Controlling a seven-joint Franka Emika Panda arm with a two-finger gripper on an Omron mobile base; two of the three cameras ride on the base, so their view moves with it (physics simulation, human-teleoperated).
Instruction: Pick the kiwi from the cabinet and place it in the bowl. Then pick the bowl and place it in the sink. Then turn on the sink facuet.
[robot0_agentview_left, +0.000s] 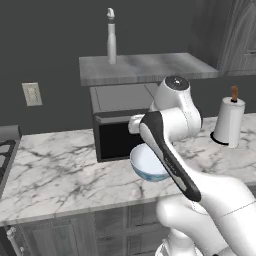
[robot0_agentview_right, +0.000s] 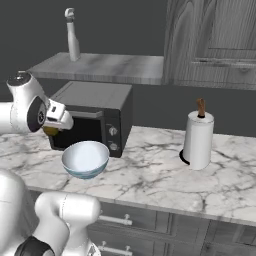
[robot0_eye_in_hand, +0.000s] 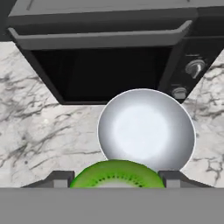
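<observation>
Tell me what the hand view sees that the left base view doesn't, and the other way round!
Hand view: the green kiwi held between the gripper's fingertips above the bowl, plus the microwave's knobs.

Left base view: the grey cabinet shelf with a white bottle, the paper towel roll, and a wall outlet.

Both: the empty bowl, the microwave and the marble counter.

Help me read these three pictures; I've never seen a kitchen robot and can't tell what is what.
It is a white robot arm in a rendered kitchen. Two pictures come from cameras behind it, left and right; the third looks along its hand. On the marble counter stand a microwave, a paper towel roll and a bowl. A bottle stands on the cabinet shelf above. The gripper holds a green kiwi between its jaws, above the bowl.
</observation>
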